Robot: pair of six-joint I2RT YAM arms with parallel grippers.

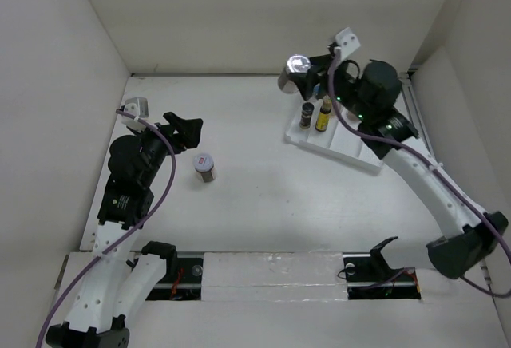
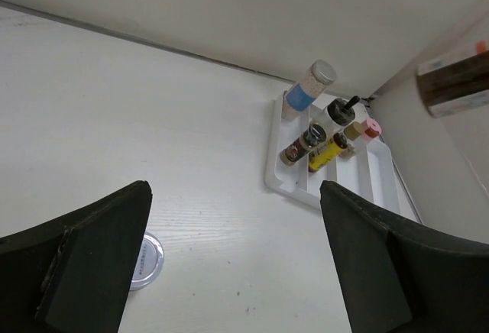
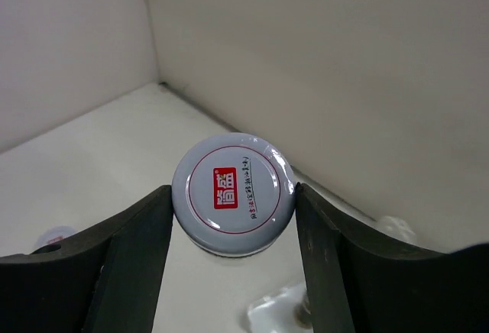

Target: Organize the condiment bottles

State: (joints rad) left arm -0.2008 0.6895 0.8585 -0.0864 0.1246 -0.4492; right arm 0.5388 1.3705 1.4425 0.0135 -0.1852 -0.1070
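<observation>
The right gripper [image 3: 233, 194] has its fingers pressed against both sides of the silver-lidded jar [image 1: 298, 65], holding it in the air high above the white divided tray [image 1: 351, 155]. The jar's base hangs well clear of the tray. The hold is on a smooth round surface, high up, so the jar could pivot or slide between the pads if the arm swings quickly. Well below it stand the dark bottle [image 1: 306, 114] and the yellow bottle [image 1: 323, 114], with a black-lidded jar [image 2: 340, 111] and a pink-lidded jar [image 2: 370, 127] near them. A low pass or a tilted set-down would likely knock these narrow bottles over. Letting go before the base sits flat could tip the jar over the tray's rim. The left gripper [image 2: 233, 195] hangs with fingers spread and nothing between them, near the lone jar [image 1: 204, 166] standing out on the table. An off-centre descent could land a finger on its lid and topple it.
</observation>
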